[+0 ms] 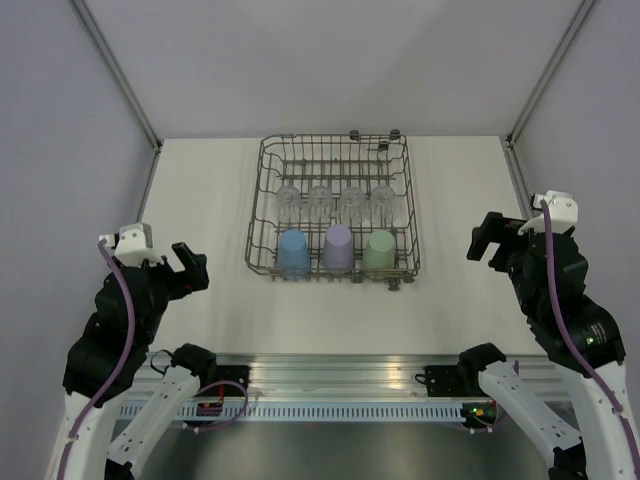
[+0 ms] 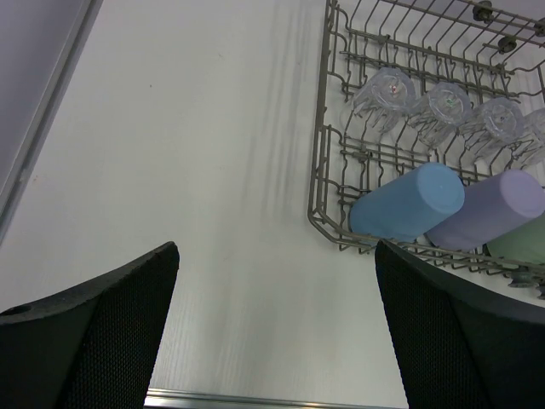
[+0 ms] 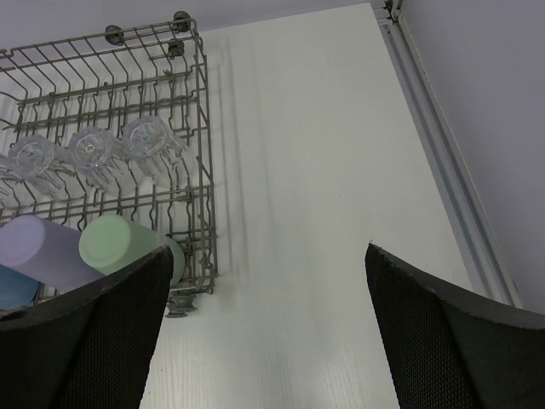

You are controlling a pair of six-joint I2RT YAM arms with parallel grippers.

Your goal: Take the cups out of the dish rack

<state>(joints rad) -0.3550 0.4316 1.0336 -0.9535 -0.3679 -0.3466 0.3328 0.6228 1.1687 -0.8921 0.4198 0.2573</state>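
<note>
The grey wire dish rack (image 1: 330, 140) stands mid-table. Its near row holds a blue cup (image 1: 294, 253), a lavender cup (image 1: 337, 248) and a light green cup (image 1: 380, 250), all bottom up. Behind them sit several clear cups (image 1: 319, 202). My left gripper (image 1: 192, 268) hovers open to the left of the rack, nothing between its fingers. In the left wrist view the left gripper (image 2: 275, 256) looks at bare table, the blue cup (image 2: 407, 203) up to its right. My right gripper (image 1: 483, 240) hangs open right of the rack. In the right wrist view the right gripper (image 3: 268, 256) has the green cup (image 3: 119, 245) to its left.
White table (image 1: 200, 190) with grey walls and metal frame posts (image 1: 120, 70) at the back corners. An aluminium rail (image 1: 340, 375) runs along the near edge between the arm bases. The rack's small wheels (image 1: 375, 138) sit on its far and near sides.
</note>
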